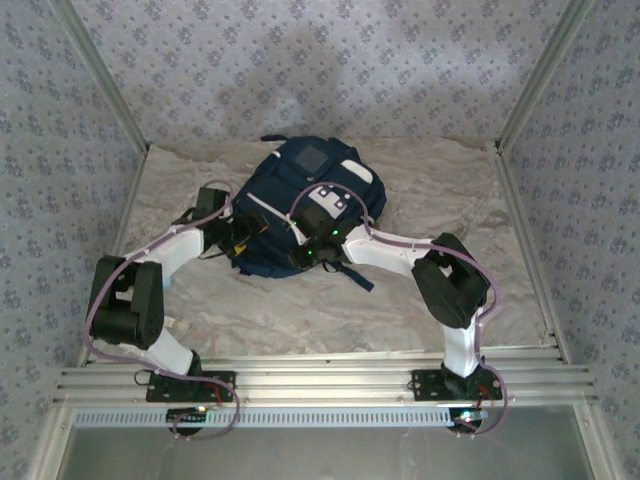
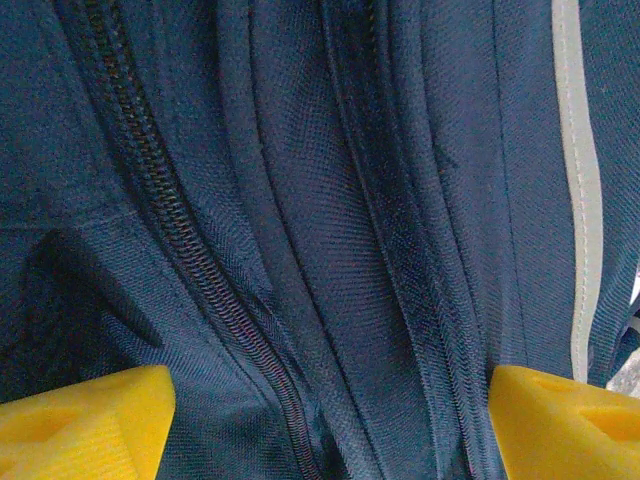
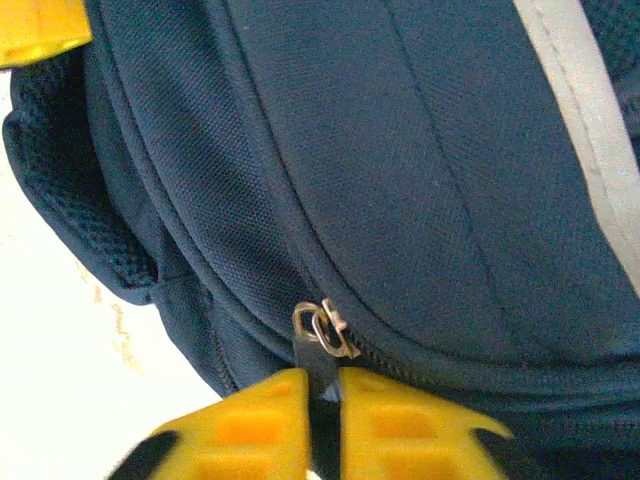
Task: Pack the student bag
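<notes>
So the student bag (image 1: 278, 190) is lying flat on the pale table (image 1: 420, 300), about in the middle and a bit toward the far side. Both arms are bent in over its near edge.

The right gripper (image 3: 322, 425) has its yellow fingers pinched together on the dark zipper pull (image 3: 322, 375). That's right under the little metal slider (image 3: 325, 330), on the seam that curves round the bag's edge.

The left gripper (image 2: 330, 430) is over the left part of the bag with its fingers spread wide apart and holding nothing. There's just navy fabric and a closed zipper (image 2: 200, 270) running between them. Can't tell if the tips actually touch the cloth. A white stripe (image 2: 580, 200) runs down the bag just to the right of them.
</notes>
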